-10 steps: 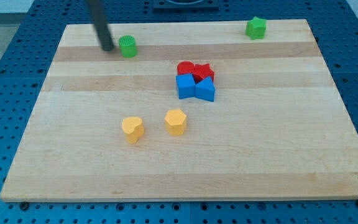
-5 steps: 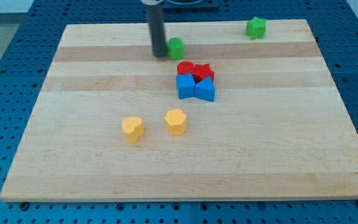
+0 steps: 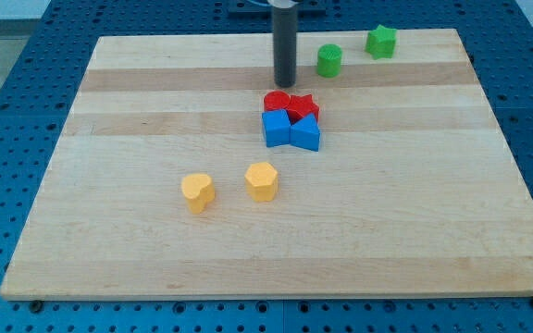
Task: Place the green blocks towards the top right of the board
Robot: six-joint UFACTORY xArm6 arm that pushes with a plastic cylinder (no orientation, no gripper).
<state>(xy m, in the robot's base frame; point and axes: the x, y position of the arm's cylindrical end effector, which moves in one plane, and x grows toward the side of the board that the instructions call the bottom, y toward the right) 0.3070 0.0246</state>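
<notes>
A green cylinder block [image 3: 329,60] stands near the board's top, right of the middle. A green star block [image 3: 381,42] sits at the view's top right, just right of and above the cylinder, a small gap between them. My tip [image 3: 286,83] is on the board to the left of the green cylinder, apart from it, and just above the red blocks.
A tight cluster lies below my tip: a red cylinder [image 3: 276,101], a red star [image 3: 304,106], a blue cube [image 3: 277,129] and another blue block [image 3: 306,134]. Two yellow blocks [image 3: 197,191] [image 3: 262,180] sit lower left. The wooden board [image 3: 415,222] rests on a blue pegboard.
The green cylinder has slid rightward along the board's top, from the left to close beside the green star. My tip has followed it rightward and now trails it by a gap.
</notes>
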